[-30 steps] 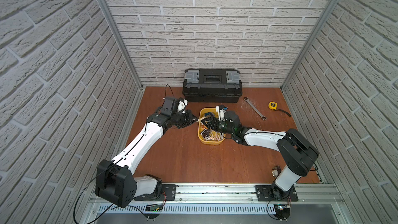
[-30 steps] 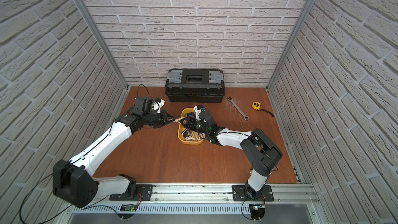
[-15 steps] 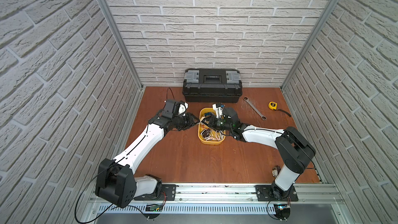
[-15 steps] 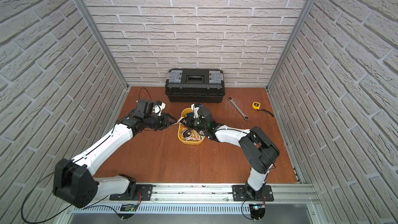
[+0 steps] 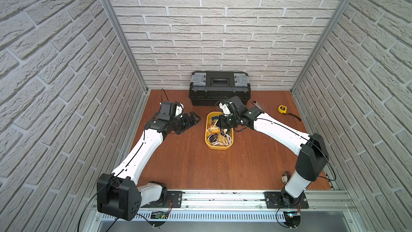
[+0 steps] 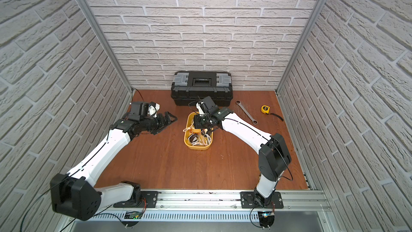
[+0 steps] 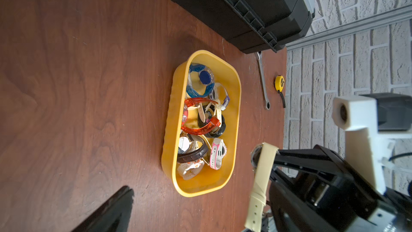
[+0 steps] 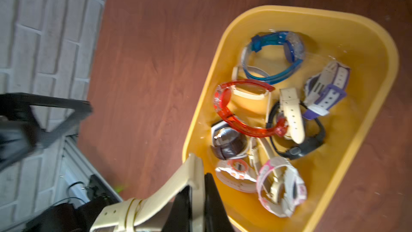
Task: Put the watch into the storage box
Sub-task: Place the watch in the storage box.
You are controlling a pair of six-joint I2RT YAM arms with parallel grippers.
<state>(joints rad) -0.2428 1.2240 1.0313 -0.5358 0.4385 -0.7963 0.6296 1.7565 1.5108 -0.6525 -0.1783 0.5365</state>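
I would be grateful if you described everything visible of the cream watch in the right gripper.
The cream watch has a pale, matte strap that looks like rubber or plastic, with punched holes and keeper loops. Its case shows only as a dark round edge. The right gripper has its fingers shut on the strap near the case. The watch hangs bent in the air by the rim of the yellow storage box, not yet inside.
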